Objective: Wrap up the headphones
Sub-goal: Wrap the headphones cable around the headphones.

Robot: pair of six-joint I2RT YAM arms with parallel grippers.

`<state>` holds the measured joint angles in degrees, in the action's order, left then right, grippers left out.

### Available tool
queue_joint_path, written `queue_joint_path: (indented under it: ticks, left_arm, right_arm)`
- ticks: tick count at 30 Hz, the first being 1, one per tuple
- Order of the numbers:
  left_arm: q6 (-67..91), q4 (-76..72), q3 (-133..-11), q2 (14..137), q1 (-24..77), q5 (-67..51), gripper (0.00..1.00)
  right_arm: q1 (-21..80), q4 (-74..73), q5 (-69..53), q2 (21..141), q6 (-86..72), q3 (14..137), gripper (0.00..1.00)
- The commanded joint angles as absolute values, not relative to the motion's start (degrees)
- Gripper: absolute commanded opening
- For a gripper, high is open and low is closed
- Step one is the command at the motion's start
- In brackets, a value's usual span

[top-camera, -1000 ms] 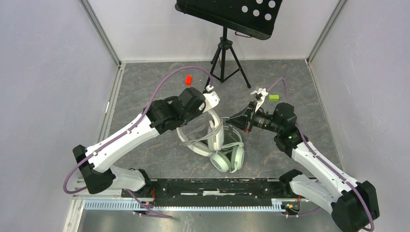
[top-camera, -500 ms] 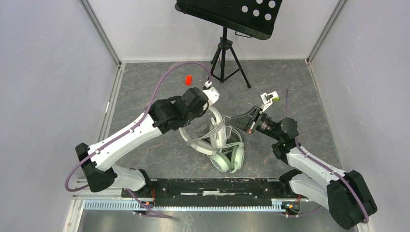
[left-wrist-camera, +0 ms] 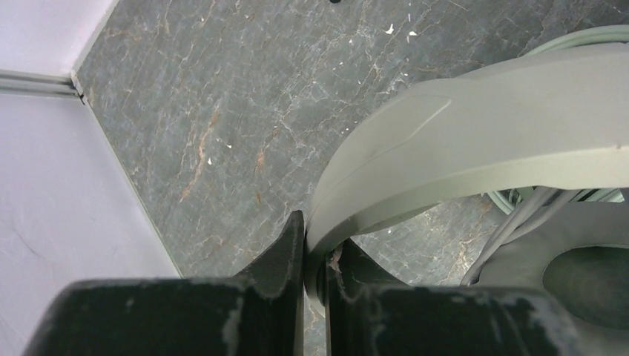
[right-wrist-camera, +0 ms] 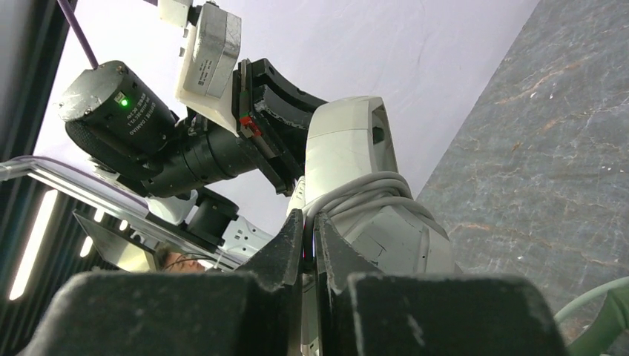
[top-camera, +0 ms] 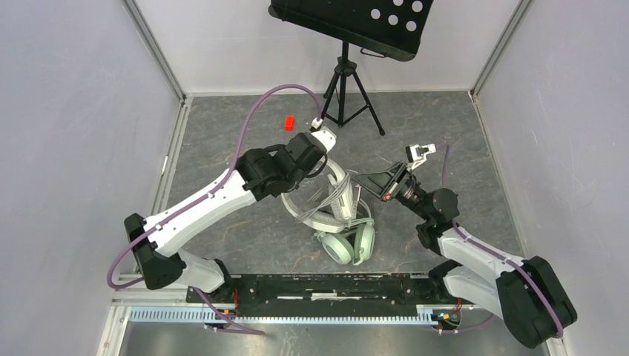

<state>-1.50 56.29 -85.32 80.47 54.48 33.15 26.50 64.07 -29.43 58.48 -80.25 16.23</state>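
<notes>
Left fingers (left-wrist-camera: 274,259) pinch the white-grey headband (left-wrist-camera: 482,148) — right fingers (right-wrist-camera: 278,252) nearly pressed together beside its wound cable (right-wrist-camera: 363,189).

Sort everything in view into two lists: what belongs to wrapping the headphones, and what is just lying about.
Belongs to the job:
- white headset, gripped at its band by the left gripper
- green headset
- cable wound on the white headset
- right gripper

Lying about:
- red block
- stand
</notes>
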Motion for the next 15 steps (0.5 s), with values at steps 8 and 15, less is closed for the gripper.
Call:
queue_joint_path:
  ticks: [8,15]
  left_arm:
    - [8.5,64.7,-90.7,84.6,51.8,43.6,0.02]
    - [9.9,65.6,-92.4,85.6,51.6,43.0,0.02]
  right_arm:
    - [27.4,73.2,-27.4,56.2,-82.5,19.0,0.20]
    - [27.9,68.5,-26.5,55.6,-79.3,21.5,0.00]
